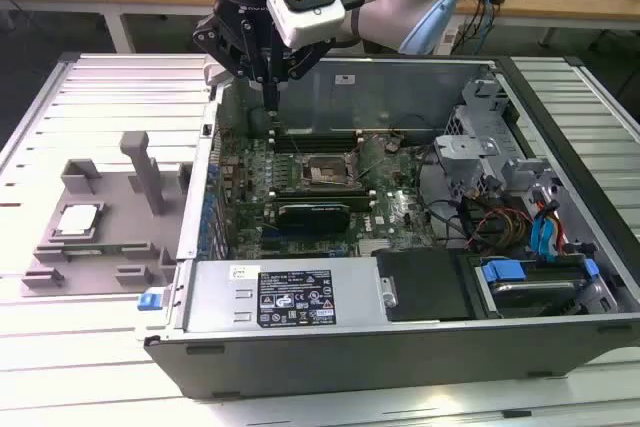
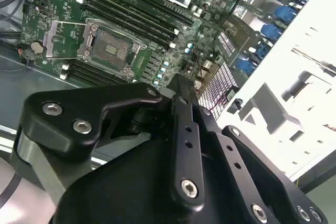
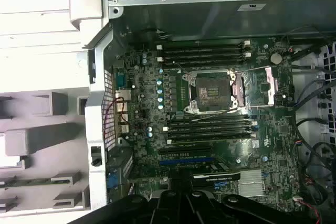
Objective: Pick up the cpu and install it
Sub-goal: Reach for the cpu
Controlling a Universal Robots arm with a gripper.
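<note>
At middle left of the exterior view, the cpu (image 1: pixel 78 219) is lying unpicked on the grey tray (image 1: pixel 110 247), while the pincer (image 1: pixel 272 99) is hovering closed and empty over the case (image 1: pixel 420 347), whose socket (image 1: pixel 328 172) is sitting bare.

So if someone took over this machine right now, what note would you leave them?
The gripper: above the open computer case, over the motherboard on the exterior view's left side; not at the cpu.
The cpu: lying on the grey tray, outside the case.
The socket: open, empty.
Done: nothing visible. Left: pick-up and install.
</note>
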